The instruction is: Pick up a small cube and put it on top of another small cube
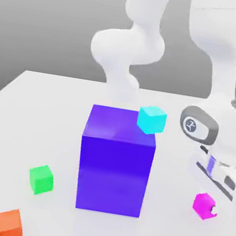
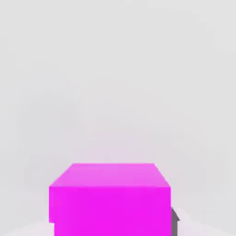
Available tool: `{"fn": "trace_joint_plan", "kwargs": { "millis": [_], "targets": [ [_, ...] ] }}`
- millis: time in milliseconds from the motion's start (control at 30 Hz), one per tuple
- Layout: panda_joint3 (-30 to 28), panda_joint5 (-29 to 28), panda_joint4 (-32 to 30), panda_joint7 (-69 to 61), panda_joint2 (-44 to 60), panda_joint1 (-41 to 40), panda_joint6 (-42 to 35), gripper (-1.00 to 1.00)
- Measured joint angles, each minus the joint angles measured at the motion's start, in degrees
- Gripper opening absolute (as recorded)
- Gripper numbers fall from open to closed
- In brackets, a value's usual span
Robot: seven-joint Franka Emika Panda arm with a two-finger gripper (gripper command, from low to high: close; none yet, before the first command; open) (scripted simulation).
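Small plain magenta-pink cube (image 1: pixel 203 204) sits on white table (image 1: pixel 32 128), near exterior view's right edge, well apart from big blue-purple block (image 1: pixel 115 160). Your gripper (image 1: pixel 214 209) is closed on it, finger (image 2: pixel 174 220) against cube's side. Step in hand: grasp made. Next, you lift straight up, carry to small green cube (image 1: pixel 41 178) or another. White arm bends low, hand pointing down.
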Motion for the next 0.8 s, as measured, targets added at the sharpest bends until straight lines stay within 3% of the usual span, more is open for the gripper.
{"fn": "trace_joint_plan", "kwargs": {
  "millis": [167, 267, 567, 800],
  "targets": [
    [3.07, 3.8, -1.82, -2.9, -8.89, -2.22, -7.05, -1.0],
    [3.0, 5.35, 0.11, -5.71, -12.36, -3.6, -9.09, -1.0],
    [-5.55, 8.17, 5.55, -22.61, -20.44, -19.0, -11.38, -1.0],
    [-16.48, 8.07, -0.09, -36.48, -26.51, -34.47, -14.22, -1.0]
  ]
}}
